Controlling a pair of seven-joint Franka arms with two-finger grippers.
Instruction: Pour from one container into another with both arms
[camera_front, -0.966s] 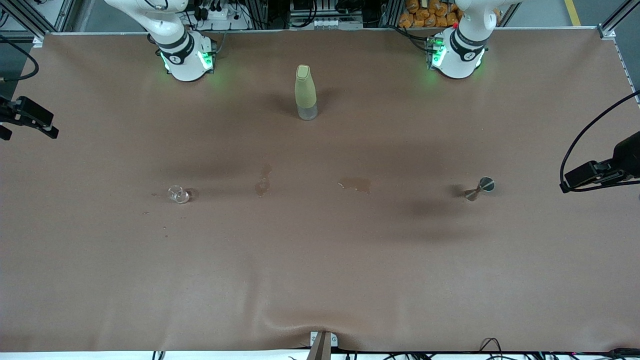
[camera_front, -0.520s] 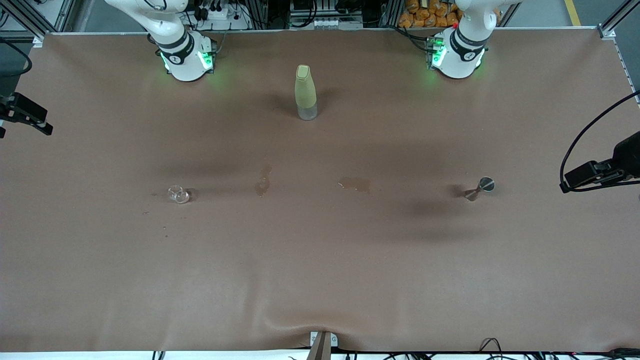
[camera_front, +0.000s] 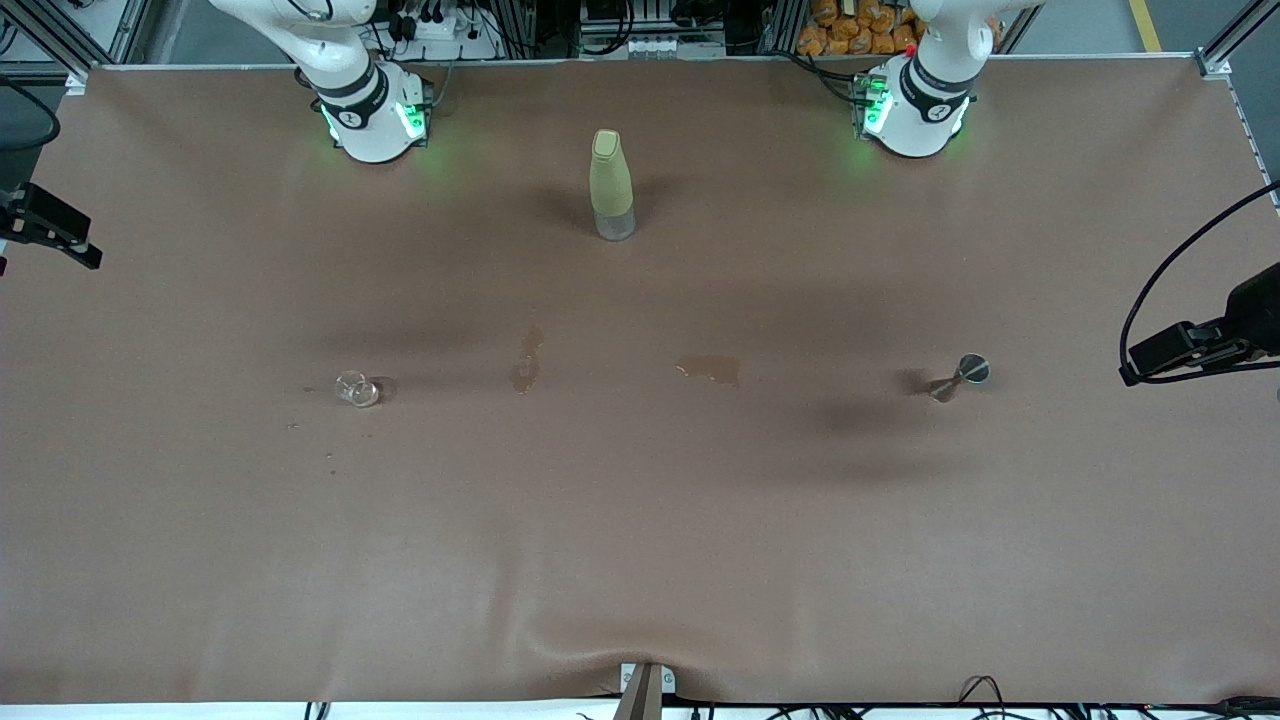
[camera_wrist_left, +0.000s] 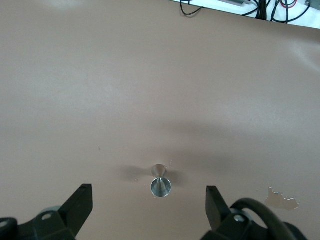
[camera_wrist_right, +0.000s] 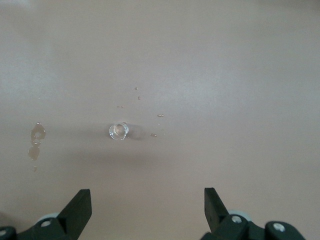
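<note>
A small clear glass (camera_front: 356, 389) (camera_wrist_right: 119, 131) stands toward the right arm's end of the table. A metal hourglass-shaped jigger (camera_front: 958, 376) (camera_wrist_left: 160, 183) stands toward the left arm's end. An olive-green bottle (camera_front: 611, 185) with a clear base is upright between the two arm bases. My left gripper (camera_wrist_left: 147, 200) (camera_front: 1170, 352) hangs high over the jigger, open, with nothing between its fingers. High over the glass hangs my right gripper (camera_wrist_right: 147, 197) (camera_front: 48, 226), also open and holding nothing.
Two wet stains (camera_front: 526, 362) (camera_front: 712, 369) mark the brown table cover (camera_front: 640, 520) between glass and jigger. Small droplets lie round the glass. Cables (camera_front: 985, 690) run along the table's edge nearest the front camera.
The right gripper has drifted slightly outward toward the right arm's end of the table. The left gripper, glass, jigger and bottle have not moved.
</note>
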